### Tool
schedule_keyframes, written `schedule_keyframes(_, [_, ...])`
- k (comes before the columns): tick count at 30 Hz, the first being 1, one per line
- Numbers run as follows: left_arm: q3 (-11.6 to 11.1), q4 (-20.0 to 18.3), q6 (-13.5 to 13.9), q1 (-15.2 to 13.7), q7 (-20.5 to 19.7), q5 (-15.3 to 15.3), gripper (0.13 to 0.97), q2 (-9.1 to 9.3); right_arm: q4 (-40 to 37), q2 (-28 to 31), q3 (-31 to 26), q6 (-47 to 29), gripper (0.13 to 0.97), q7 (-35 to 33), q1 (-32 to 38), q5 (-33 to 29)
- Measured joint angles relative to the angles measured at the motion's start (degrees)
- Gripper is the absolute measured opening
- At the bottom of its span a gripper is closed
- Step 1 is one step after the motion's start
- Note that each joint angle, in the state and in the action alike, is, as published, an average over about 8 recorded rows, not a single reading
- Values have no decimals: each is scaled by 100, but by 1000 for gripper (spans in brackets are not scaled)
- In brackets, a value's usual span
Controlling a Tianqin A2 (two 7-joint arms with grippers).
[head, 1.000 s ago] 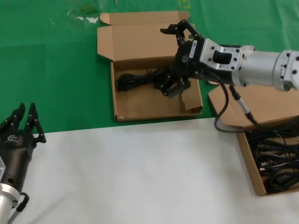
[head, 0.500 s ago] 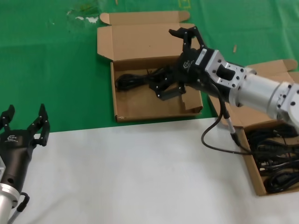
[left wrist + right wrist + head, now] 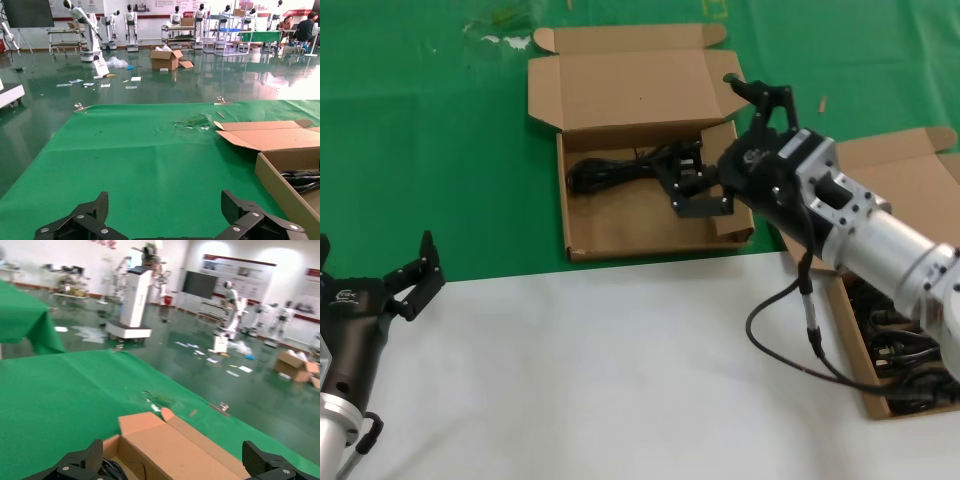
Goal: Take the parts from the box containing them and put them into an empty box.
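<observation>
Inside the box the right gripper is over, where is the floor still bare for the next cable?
The near half of the box, between the cable and the front wall, is bare. The far half is crowded: the cable lies there, with the open right gripper over its right end.

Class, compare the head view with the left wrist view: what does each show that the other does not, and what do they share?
Of the two, only the head view shows the right gripper, open above the cable bundle, and the second box of cables on the right. The left wrist view, unlike the head view, shows the hall floor with other robots. Both show the green cloth, the open box and the open left gripper.
</observation>
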Motion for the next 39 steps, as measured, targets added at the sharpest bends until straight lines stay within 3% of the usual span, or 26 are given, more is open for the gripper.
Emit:
schedule_keyframes(6, [0, 0, 0, 0, 0, 0, 807, 0, 172, -89, 220, 452, 966, -16, -461, 241])
schedule_keyframes(15, [0, 0, 0, 0, 0, 0, 919, 0, 433, -225, 556, 1135, 966, -40, -1161, 606])
schedule_keyframes(30, [0, 0, 0, 0, 1, 0, 965, 0, 854, -443, 1093, 2234, 966, -81, -2287, 1192])
schedule_keyframes(39, [0, 0, 0, 0, 3, -1, 966, 0, 914, -474, 1168, 2390, 966, -86, -2446, 1275])
